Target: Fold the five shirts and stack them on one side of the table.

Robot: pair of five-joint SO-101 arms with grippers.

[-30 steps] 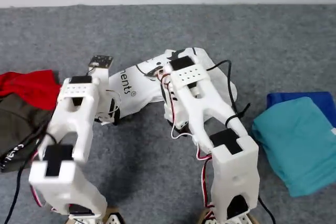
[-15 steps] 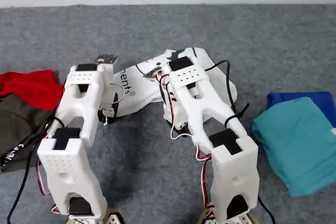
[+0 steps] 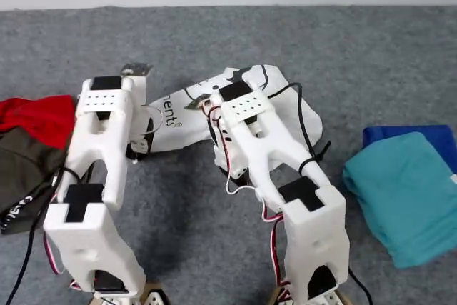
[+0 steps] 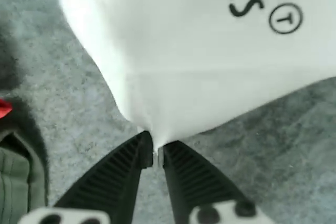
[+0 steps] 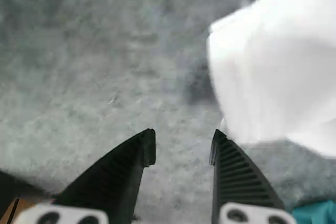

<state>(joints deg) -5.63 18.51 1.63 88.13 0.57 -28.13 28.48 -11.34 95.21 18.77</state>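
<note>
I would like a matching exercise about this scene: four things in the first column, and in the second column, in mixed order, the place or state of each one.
Column 1
1. white shirt
2. teal shirt
3. red shirt
4. right gripper

Column 2
A. open, over the grey table cover
B. lies on a blue shirt, on the robot's right
C. pinched at its edge by the left gripper
D. on the robot's left, touching a dark olive shirt

Pairs: 1-C, 2-B, 3-D, 4-A

Left end effector (image 4: 152,153) pinched, right (image 5: 184,148) spread
</note>
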